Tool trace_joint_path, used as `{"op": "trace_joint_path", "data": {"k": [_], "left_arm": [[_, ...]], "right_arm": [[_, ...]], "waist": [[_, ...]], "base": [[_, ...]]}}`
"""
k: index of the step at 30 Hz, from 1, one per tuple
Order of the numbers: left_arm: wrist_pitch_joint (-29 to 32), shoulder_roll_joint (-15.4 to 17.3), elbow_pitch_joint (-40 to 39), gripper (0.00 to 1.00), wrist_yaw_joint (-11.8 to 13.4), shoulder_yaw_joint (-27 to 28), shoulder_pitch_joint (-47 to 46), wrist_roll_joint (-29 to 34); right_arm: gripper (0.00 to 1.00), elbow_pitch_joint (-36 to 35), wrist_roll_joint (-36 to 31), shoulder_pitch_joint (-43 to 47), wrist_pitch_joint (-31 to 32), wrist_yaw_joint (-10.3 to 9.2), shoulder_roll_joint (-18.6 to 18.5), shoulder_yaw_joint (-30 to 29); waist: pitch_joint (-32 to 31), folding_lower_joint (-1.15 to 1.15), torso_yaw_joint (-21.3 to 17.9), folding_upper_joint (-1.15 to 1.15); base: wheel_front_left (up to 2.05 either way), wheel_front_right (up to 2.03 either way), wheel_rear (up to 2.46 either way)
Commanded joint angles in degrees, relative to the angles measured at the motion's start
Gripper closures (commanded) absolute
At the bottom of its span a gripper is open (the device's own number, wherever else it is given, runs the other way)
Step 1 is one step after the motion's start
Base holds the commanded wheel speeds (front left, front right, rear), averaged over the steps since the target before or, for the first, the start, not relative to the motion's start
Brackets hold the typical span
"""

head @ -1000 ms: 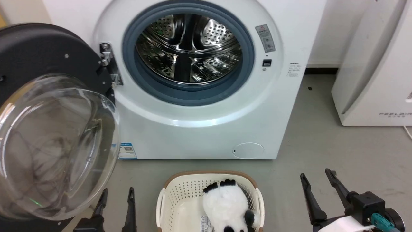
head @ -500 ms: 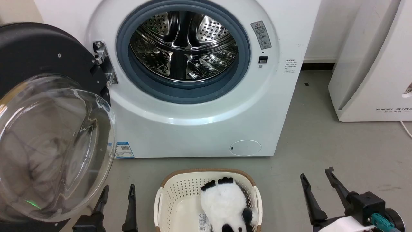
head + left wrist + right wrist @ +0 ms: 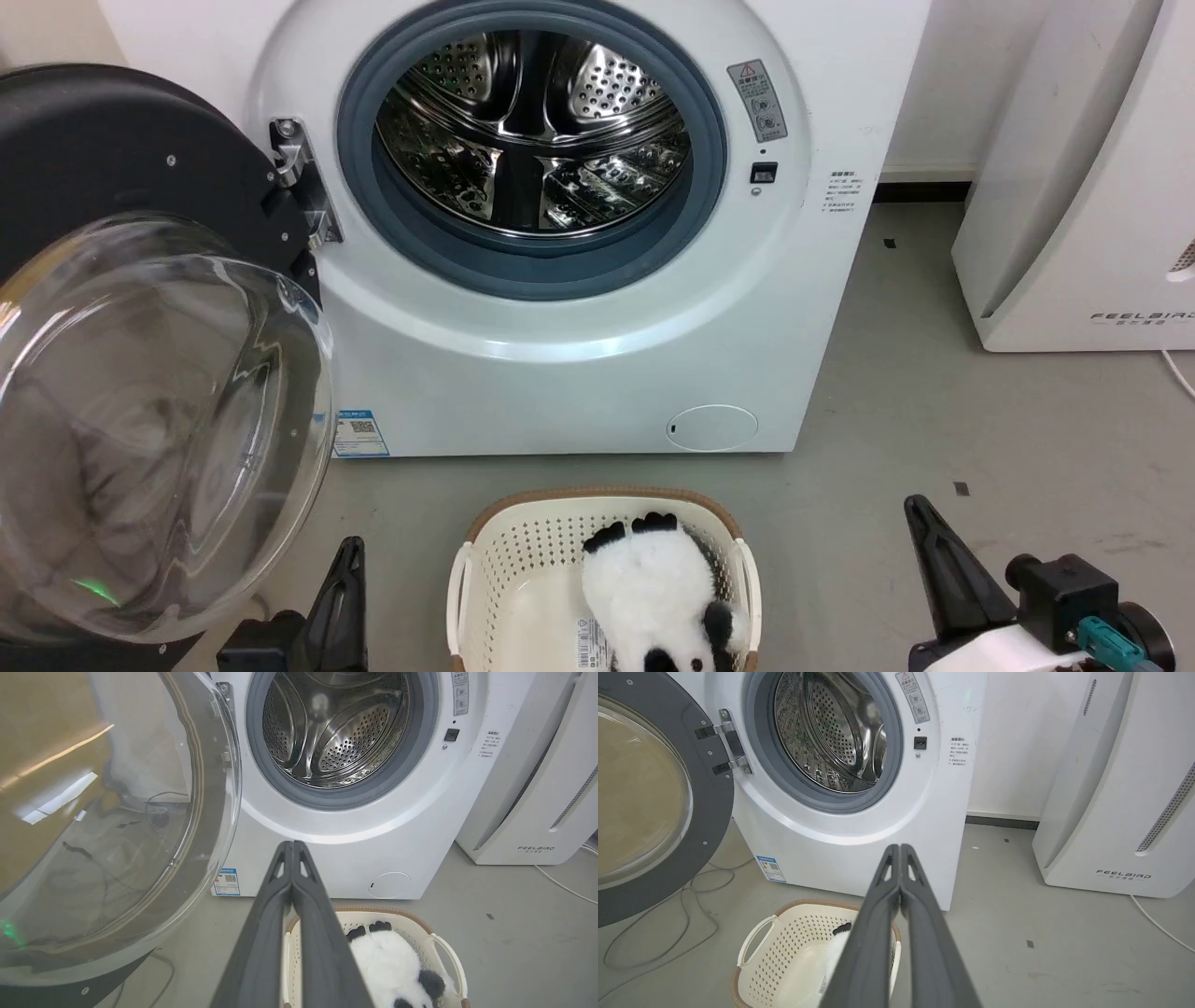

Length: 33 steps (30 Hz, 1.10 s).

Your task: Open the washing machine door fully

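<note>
Washing machine door [image 3: 159,373] stands wide open at left on its hinge [image 3: 301,182], inner face toward the head camera. Its left and bottom edges are cut off, and the glass bowl blurs whatever is behind it. Left gripper [image 3: 351,551] sits low beside the door, fingers pressed together, empty, not touching it. Washing machine [image 3: 560,373] mouth is exposed, drum [image 3: 532,140] visible. Basket [image 3: 597,504] is on the floor in front with a panda plush [image 3: 644,588] inside, both clipped by the frame bottom. Right gripper [image 3: 920,513] is closed, empty. White appliance [image 3: 1074,233] at right is partly out of frame.
</note>
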Motion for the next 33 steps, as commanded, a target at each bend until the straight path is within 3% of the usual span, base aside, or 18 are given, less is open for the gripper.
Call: {"op": "trace_joint_path", "data": {"k": [1,33], "left_arm": [[0.3,-0.1,-0.3,1.0,-0.1,0.3,-0.7,0.7],[3.5,-0.8,-1.6,1.0,-0.6,0.9,-2.5,2.9]], "right_arm": [[1.0,0.2,-0.4,-0.5,0.2,0.0,0.0,-0.1],[1.0,0.8,-1.6,-1.9,0.7,0.02,0.1,-0.8]], "waist": [[0.0,0.0,0.0,0.0],[0.2,0.0,0.1,0.0]], "base": [[0.0,0.0,0.0],[0.0,0.0,0.0]]}}
